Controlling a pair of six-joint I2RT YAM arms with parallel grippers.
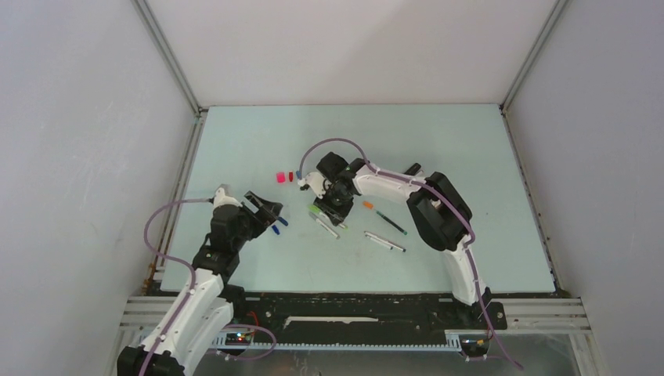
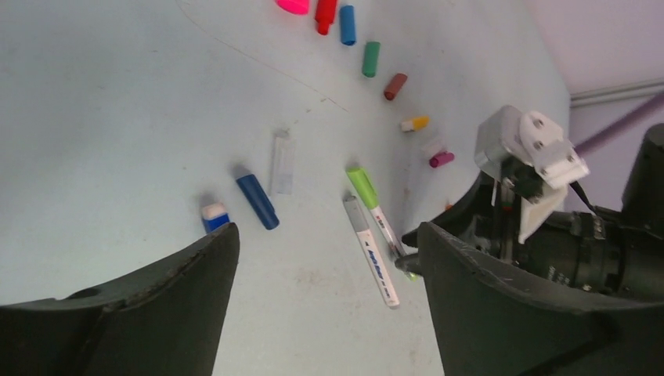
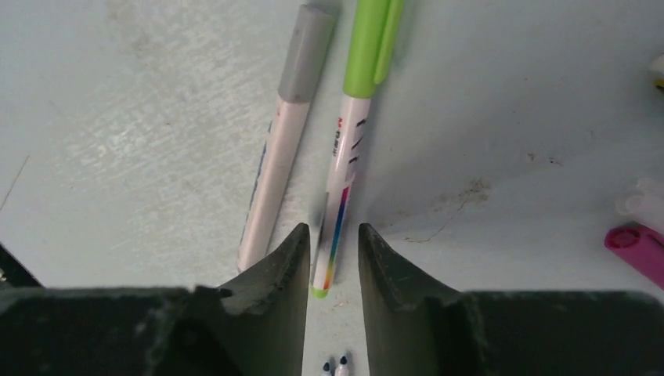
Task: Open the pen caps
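Taking the green-capped pen [image 3: 344,157] as landmark, where is your right claw? (Reader)

My right claw [image 3: 333,262] straddles that pen's tail end, jaws narrow, one finger [image 3: 286,270] on each side. Whether the pads actually press the barrel I cannot tell. The green cap sits on the pen's other end, its top cropped in the right wrist view. (Arm)

What lies around the pen? (Reader)

A grey-capped pen [image 3: 278,157] lies just beside it, nearly parallel, its tail hidden behind my finger. Beyond the green cap, loose caps [image 2: 370,59] curve away in a row on the table [image 2: 117,94]. The pink highlighter cap [image 2: 294,5] at the row's far end is cut by the frame edge. A magenta cap [image 3: 638,249], the one nearest the pen, is also cut off. Two dark tips [image 3: 342,362] below my fingers are too small to identify. (Arm)

And your left claw? (Reader)

My left claw [image 2: 325,243] hangs wide, holding nothing, apart from the green-capped pen. A blue cap [image 2: 257,201] lies to the pen's side, near one fingertip. The small blue-and-white piece [image 2: 214,216] just beside it is hard to make out. (Arm)
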